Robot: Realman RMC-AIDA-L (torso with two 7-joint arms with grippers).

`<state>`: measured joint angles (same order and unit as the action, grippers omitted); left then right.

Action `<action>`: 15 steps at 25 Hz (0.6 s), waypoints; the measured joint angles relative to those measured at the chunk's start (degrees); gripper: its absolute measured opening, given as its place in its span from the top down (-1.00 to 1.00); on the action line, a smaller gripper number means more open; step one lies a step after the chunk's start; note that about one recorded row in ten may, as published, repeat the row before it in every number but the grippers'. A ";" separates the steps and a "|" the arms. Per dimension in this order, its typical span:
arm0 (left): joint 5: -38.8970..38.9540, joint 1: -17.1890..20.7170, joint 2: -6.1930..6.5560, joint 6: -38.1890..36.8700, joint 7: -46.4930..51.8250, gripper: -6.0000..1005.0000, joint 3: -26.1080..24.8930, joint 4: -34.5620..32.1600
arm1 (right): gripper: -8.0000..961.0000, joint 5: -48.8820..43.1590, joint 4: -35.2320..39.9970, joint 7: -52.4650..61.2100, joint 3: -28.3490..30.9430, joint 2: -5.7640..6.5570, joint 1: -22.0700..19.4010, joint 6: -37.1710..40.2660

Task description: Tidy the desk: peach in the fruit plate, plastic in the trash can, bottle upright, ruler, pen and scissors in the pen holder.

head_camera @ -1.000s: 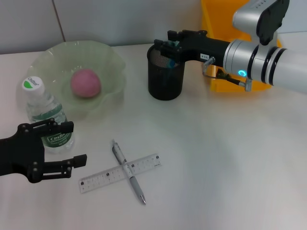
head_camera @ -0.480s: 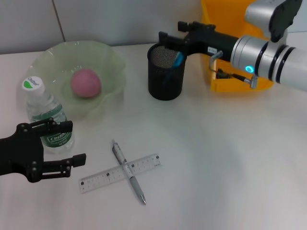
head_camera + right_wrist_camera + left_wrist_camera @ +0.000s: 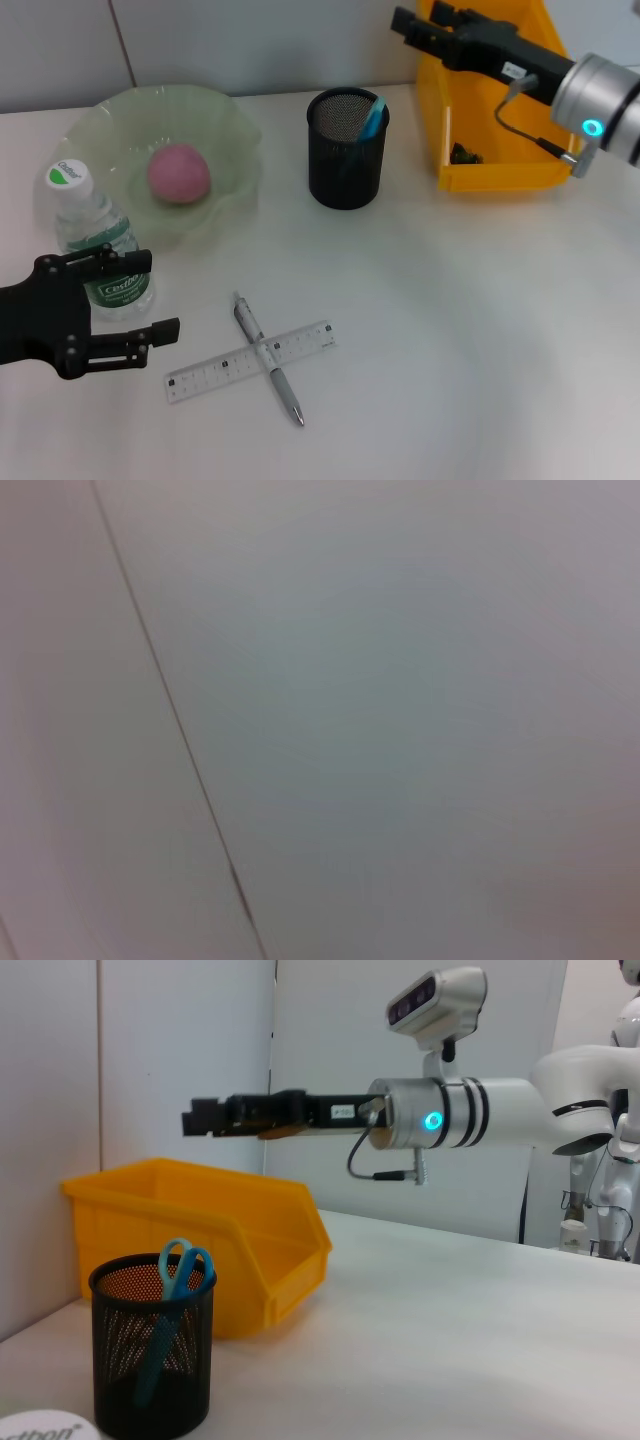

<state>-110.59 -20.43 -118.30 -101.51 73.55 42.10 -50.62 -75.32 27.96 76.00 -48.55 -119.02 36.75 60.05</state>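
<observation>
While your left gripper (image 3: pixel 125 310) waits spread and empty nearest you, pen (image 3: pixel 267 358) and ruler (image 3: pixel 250 362) lie crossed beside it, both left to do. Beyond, the bottle (image 3: pixel 97 240) stands upright, the peach (image 3: pixel 179 173) sits in the fruit plate (image 3: pixel 235 130), scissors (image 3: pixel 370 117) in the pen holder (image 3: pixel 345 165). Farthest, your right gripper (image 3: pixel 425 22) hovers above the trash can (image 3: pixel 490 175); it is parted.

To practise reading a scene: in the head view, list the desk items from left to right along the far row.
bottle → fruit plate holding the peach → pen holder with the scissors → trash can
</observation>
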 joint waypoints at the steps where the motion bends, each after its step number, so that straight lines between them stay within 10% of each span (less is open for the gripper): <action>1: 0.01 0.01 0.00 -0.03 -0.07 -0.56 0.00 0.00 | -0.50 0.00 1.70 2.84 0.04 0.16 -1.65 2.63; 15: 0.39 -0.54 0.00 -0.27 -0.68 -0.56 0.31 2.63 | -0.50 -3.95 4.41 13.54 -0.59 4.57 -7.37 23.62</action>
<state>-110.20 -20.97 -118.30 -101.78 72.87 42.40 -47.99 -79.27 32.37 89.55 -49.14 -114.46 29.38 83.66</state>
